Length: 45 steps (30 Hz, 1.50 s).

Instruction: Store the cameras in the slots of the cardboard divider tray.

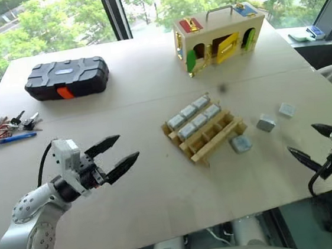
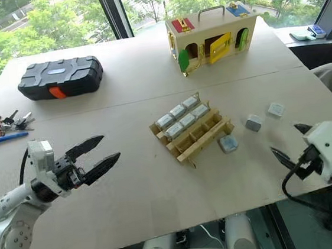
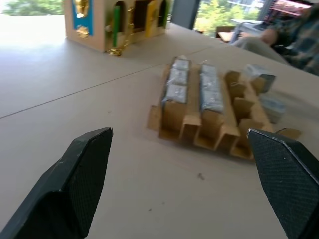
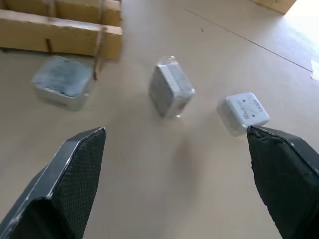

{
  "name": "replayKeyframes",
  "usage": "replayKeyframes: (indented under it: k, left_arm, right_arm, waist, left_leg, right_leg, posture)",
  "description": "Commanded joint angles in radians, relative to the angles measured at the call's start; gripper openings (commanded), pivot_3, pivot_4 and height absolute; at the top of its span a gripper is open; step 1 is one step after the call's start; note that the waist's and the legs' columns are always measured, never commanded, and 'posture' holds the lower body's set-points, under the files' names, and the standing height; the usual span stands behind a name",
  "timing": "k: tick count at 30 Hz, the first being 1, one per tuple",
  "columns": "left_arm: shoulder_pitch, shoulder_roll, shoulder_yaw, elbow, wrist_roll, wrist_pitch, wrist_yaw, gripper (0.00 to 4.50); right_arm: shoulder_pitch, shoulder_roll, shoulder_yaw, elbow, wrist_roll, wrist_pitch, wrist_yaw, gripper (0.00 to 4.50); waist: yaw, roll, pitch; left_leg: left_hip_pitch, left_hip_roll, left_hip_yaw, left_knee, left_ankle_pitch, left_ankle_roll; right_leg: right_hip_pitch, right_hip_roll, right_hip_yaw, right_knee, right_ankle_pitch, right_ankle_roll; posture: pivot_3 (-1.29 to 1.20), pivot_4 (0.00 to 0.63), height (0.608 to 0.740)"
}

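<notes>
The cardboard divider tray (image 1: 215, 136) lies slanted at mid-table, with several silver-grey cameras (image 1: 190, 119) in its two far rows; the near row holds nothing. Three loose cameras lie to the tray's right: one (image 1: 241, 144) against its corner, one (image 1: 265, 123) standing on edge, and one (image 1: 287, 110) farthest out. My left gripper (image 1: 128, 146) hovers open left of the tray, pointing at it, with the tray (image 3: 199, 114) ahead of its fingers. At the table's right edge my right gripper (image 1: 302, 138) is open and empty, facing the loose cameras (image 4: 171, 89).
A black ribbed case (image 1: 66, 77) sits at the far left. A wooden box with coloured doors (image 1: 219, 35) stands at the back. Keys and a blue pen (image 1: 9, 128) lie by the left edge. A person (image 3: 294, 30) sits beyond the table.
</notes>
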Motion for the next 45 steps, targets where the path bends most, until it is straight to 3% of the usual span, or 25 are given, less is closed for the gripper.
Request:
replayKeyframes:
  k: [1,5,13,20,27,33,36,40,45]
  left_arm:
    - [-0.004,0.045,-0.023,-0.032,-0.03,-0.037,-0.143,4.48]
    - [-0.034,0.061,-0.029,-0.029,-0.047,-0.024,-0.177,4.48]
    - [0.0,0.052,-0.021,-0.013,-0.045,-0.055,-0.24,4.48]
    - [0.015,0.051,-0.025,-0.013,-0.035,-0.089,-0.27,4.48]
    - [0.053,0.05,-0.01,-0.028,-0.038,-0.105,-0.272,4.48]
    - [0.075,0.051,0.003,-0.043,-0.043,-0.111,-0.263,4.5]
    - [0.078,0.052,0.002,-0.044,-0.042,-0.115,-0.26,4.5]
    - [0.076,0.049,-0.004,-0.047,-0.041,-0.117,-0.25,4.5]
    - [0.078,0.042,-0.01,-0.041,-0.033,-0.12,-0.238,4.5]
  right_arm:
    - [-0.087,-0.063,0.056,0.136,-0.048,-0.005,0.024,4.5]
    - [-0.214,-0.113,0.108,0.258,-0.025,-0.003,0.091,4.5]
    - [-0.427,-0.172,0.225,0.258,0.102,0.164,0.194,4.5]
    - [-0.572,-0.175,0.372,0.374,0.041,0.166,0.217,4.5]
    - [-0.603,-0.158,0.44,0.482,-0.026,0.085,0.245,4.5]
    - [-0.675,-0.114,0.486,0.596,-0.073,0.018,0.253,2.49]
    - [-0.696,-0.102,0.498,0.641,-0.093,-0.015,0.263,0.83]
    - [-0.715,-0.102,0.501,0.664,-0.117,-0.061,0.28,0.75]
    - [-0.75,-0.171,0.467,0.486,-0.048,-0.043,0.386,0.75]
  waist:
    - [0.0,0.0,0.0]
    - [0.001,0.0,0.0]
    - [-0.002,0.0,0.001]
    - [0.002,0.0,0.001]
    - [0.001,0.0,0.001]
    - [-0.001,0.0,0.001]
    - [-0.001,0.0,0.001]
    - [-0.001,0.0,0.001]
    - [0.0,0.002,0.002]
  left_leg:
    - [0.0,0.0,0.0,0.0,0.0,0.0]
    - [0.0,-0.001,0.002,0.0,0.003,0.005]
    - [0.001,0.0,0.003,0.0,0.003,0.005]
    - [0.0,0.0,0.003,0.001,0.003,0.005]
    - [0.0,-0.001,0.004,0.001,0.002,0.005]
    - [0.001,0.0,0.004,0.007,0.002,0.005]
    - [0.001,0.001,0.004,0.011,0.002,0.005]
    - [0.001,0.001,0.004,0.012,0.0,0.001]
    - [0.001,0.001,0.004,0.012,0.001,0.004]
  right_leg:
    - [0.0,0.0,0.001,0.0,0.0,0.0]
    - [0.0,0.002,0.002,0.0,0.0,0.0]
    - [0.0,0.004,0.004,0.0,0.0,0.0]
    - [0.0,0.003,0.004,0.0,0.0,0.0]
    - [-0.001,0.004,0.005,0.001,0.0,0.0]
    - [-0.002,0.004,0.006,0.008,0.0,0.0]
    - [-0.002,0.003,0.006,0.012,0.0,0.0]
    - [-0.002,0.002,0.006,0.014,0.0,0.0]
    - [-0.003,0.002,0.006,0.014,0.0,0.0]
  posture:
    - [0.0,0.15,0.74]
    - [0.0,0.15,0.74]
    - [0.0,0.15,0.74]
    - [0.0,0.15,0.74]
    - [0.0,0.15,0.74]
    - [0.0,0.15,0.74]
    - [0.0,0.15,0.74]
    - [0.0,0.15,0.74]
    - [0.0,0.15,0.74]
